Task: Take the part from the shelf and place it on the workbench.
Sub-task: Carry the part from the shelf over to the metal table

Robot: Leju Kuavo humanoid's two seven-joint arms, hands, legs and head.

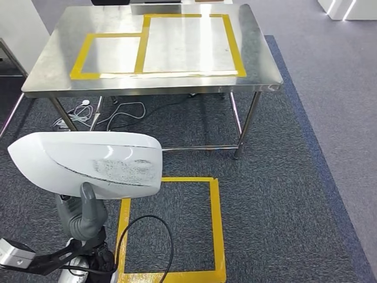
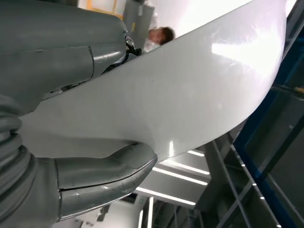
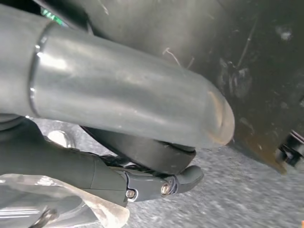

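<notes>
Left hand (image 1: pixel 84 215) grips the white part (image 1: pixel 89 163) from below, thumb up against its near edge; the wrist view shows thumb and fingers (image 2: pixel 104 173) clamped on either side of the glossy shell. Part is held in the air over the carpet, just left of the yellow floor square (image 1: pixel 217 224), well short of the tabletop (image 1: pixel 44 65). Right hand (image 3: pixel 150 156): fingers curled in, holding nothing. Beyond, the steel tabletop carries yellow tape rectangles (image 1: pixel 144 44).
</notes>
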